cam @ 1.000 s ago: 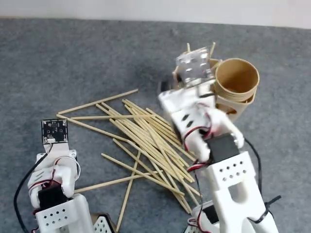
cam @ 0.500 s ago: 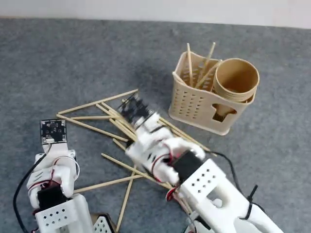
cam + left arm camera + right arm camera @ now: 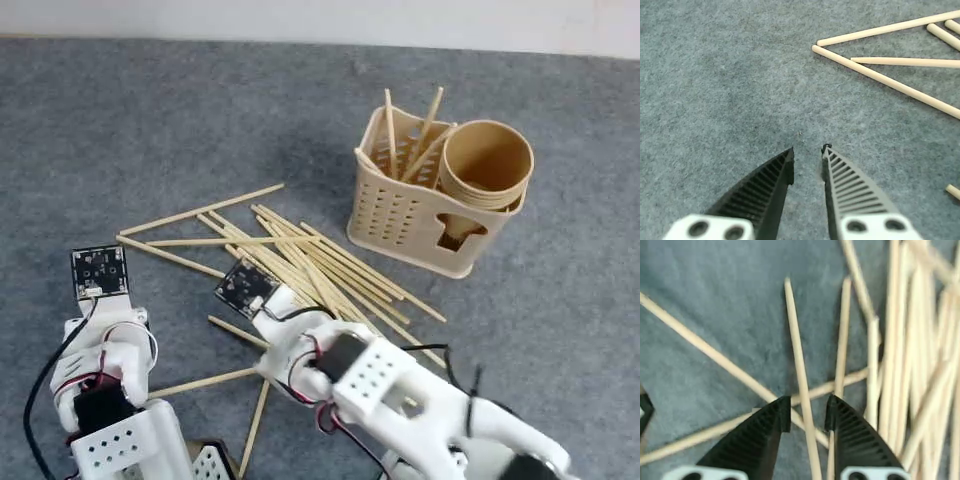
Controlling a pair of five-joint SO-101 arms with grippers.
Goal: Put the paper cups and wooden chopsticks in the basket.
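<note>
Upper right of the high view: basket (image 3: 405, 228) stands upright on the grey mat (image 3: 150, 120). Paper cups (image 3: 487, 162) are nested in the compartment toward the picture's right. Stowed chopsticks (image 3: 391, 120) lean in the compartment beside them. Loose chopsticks (image 3: 312, 258) lie fanned across mid-mat, just left of the basket and not touching it; a few strays point toward the arms. Left arm (image 3: 105, 350) is at lower left, clear of the pile. Right arm (image 3: 370, 385) is at lower centre, its wrist end over the near edge of the pile.

Left wrist view: left gripper (image 3: 808, 148) hangs over bare mat. Jaws are slightly parted, narrow gap, nothing between them. Ends of three or four loose chopsticks (image 3: 880, 79) lie well ahead of the tips, no contact.

Right wrist view: right gripper (image 3: 808, 398) is released, jaws apart and straddling a single chopstick (image 3: 797, 355) that runs lengthwise through the gap. There is clearance on both sides, so no grip. A crossing chopstick (image 3: 715, 353) passes diagonally under the tips. The main bundle (image 3: 910, 355) lies flat on the mat, just beside one jaw.
</note>
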